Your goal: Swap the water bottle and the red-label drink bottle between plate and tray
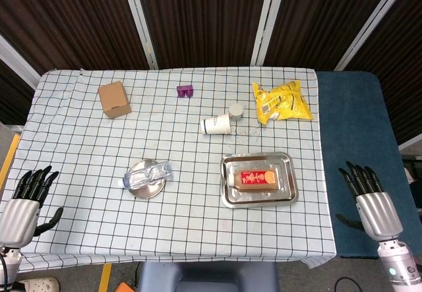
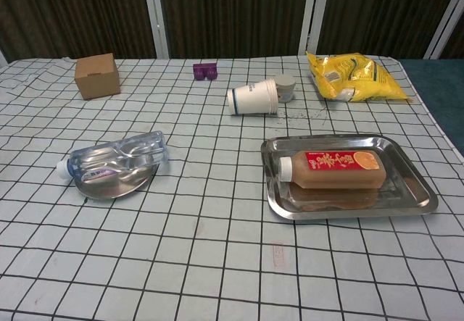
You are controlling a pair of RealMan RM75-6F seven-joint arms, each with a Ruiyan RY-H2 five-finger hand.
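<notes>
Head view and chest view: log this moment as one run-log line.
water bottle: lying on plate | red-label drink bottle: lying in tray | left hand: open, off table | right hand: open, off table | swap: not started

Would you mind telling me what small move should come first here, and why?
Probably reach the left hand toward the water bottle lying on the round plate. Both hands are open at the table's sides, the right hand over the blue mat, and the red-label drink bottle lies in the tray, so nothing has been swapped yet.
</notes>
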